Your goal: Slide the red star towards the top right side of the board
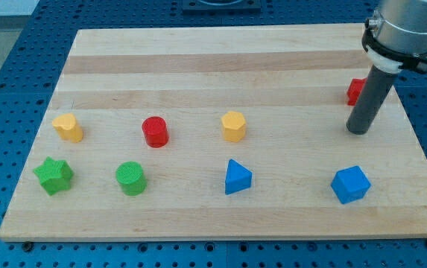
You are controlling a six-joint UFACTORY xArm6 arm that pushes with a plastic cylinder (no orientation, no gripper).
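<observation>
Dark and straight, the rod comes down from the view's top right, and you can see my tip (pixel 358 131) resting on the wooden board (pixel 198 52); it has no jaws, so it holds nothing. Just above and behind the tip, the red star (pixel 355 91) is partly hidden by the rod, so you cannot tell whether they touch. Below the tip sits the blue cube (pixel 349 184), well apart.

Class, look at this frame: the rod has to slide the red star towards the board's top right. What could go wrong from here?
1. The red star is mostly hidden behind the rod, so its contact with my tip cannot be judged; a push might glance off.
2. The star already lies near the board's right edge, so an overlong push could send it off.
</observation>
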